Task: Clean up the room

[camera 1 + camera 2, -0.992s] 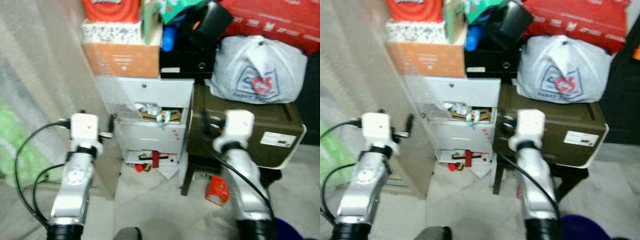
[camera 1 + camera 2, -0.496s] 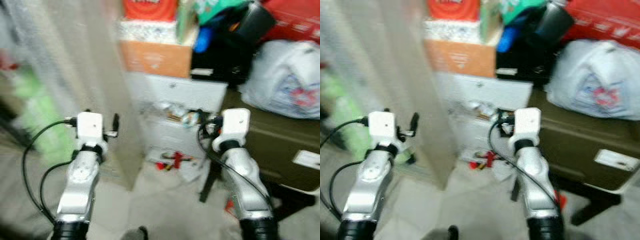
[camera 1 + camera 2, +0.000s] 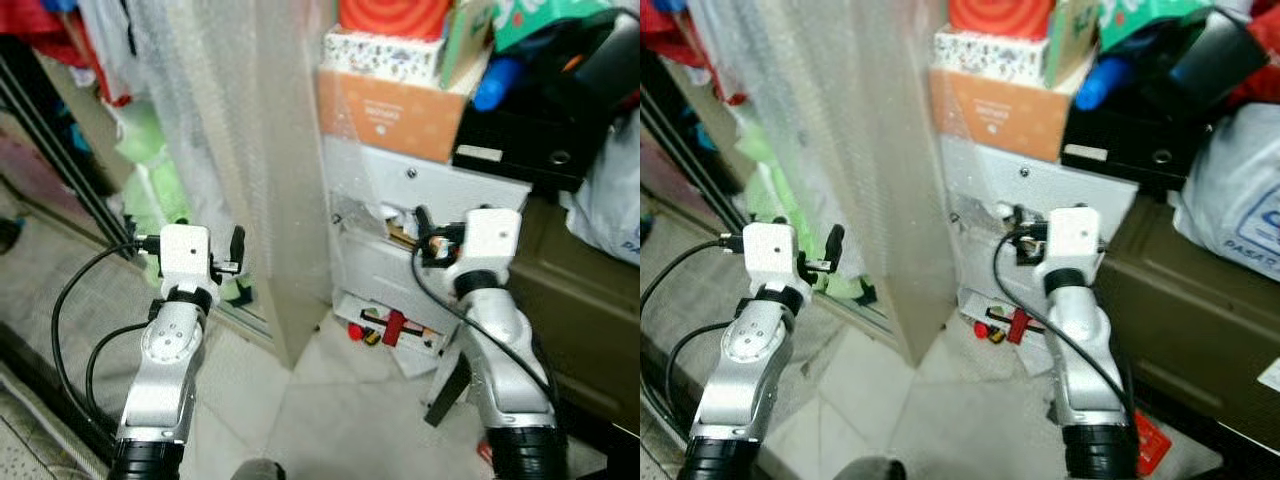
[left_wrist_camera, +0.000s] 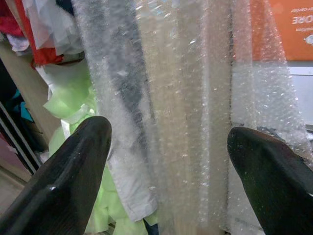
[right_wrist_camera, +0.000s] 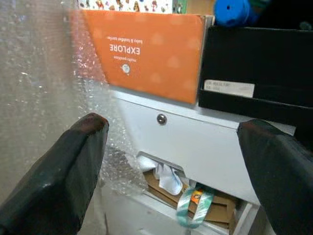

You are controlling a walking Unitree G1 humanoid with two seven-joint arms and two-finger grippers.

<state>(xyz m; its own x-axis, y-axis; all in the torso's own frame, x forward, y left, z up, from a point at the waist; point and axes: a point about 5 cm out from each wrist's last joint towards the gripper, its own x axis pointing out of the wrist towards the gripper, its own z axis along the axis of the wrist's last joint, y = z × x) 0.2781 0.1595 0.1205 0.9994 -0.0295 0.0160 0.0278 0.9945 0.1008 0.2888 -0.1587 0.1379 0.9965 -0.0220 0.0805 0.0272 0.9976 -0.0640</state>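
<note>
Right wrist view showing right gripper (image 5: 171, 161) fingers spread wide, empty, facing white drawer unit (image 5: 205, 147) stuffed with clutter. Left gripper (image 4: 166, 166) also gaping, empty, facing bubble wrap (image 4: 195, 98). Red litter (image 3: 392, 326) lying on floor by unit's foot. Cleanup barely begun.

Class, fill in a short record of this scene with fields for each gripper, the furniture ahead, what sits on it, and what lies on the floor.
left gripper: open, raised, facing the bubble wrap sheet
right gripper: open, raised, facing the white drawer cabinet
on the cabinet: orange box, black box
cabinet drawer: partly open, stuffed with clutter
floor: small red items at cabinet base
</note>
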